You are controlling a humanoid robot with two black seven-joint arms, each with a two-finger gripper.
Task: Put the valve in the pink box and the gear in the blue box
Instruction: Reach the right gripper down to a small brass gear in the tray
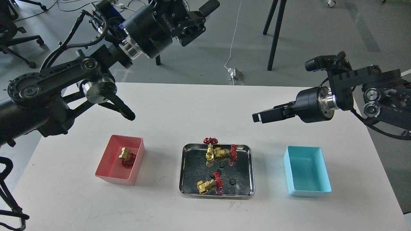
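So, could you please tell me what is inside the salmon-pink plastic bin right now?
One brass valve with a red handwheel lies inside the salmon-pink plastic bin, toward its right wall. The floor beneath the valve is covered.

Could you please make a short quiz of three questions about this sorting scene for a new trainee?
1. True or false: the blue box already holds a gear.
2. How many valves lie in the steel tray?
A) one B) two C) three
3. Fill in: the pink box holds one ____.

Key
1. False. The blue box looks empty; the small black gears are in the tray.
2. C. Two valves sit together at the far edge and one lies near the front.
3. Valve. Both the left gripper and the right gripper are raised above the table and hold nothing.
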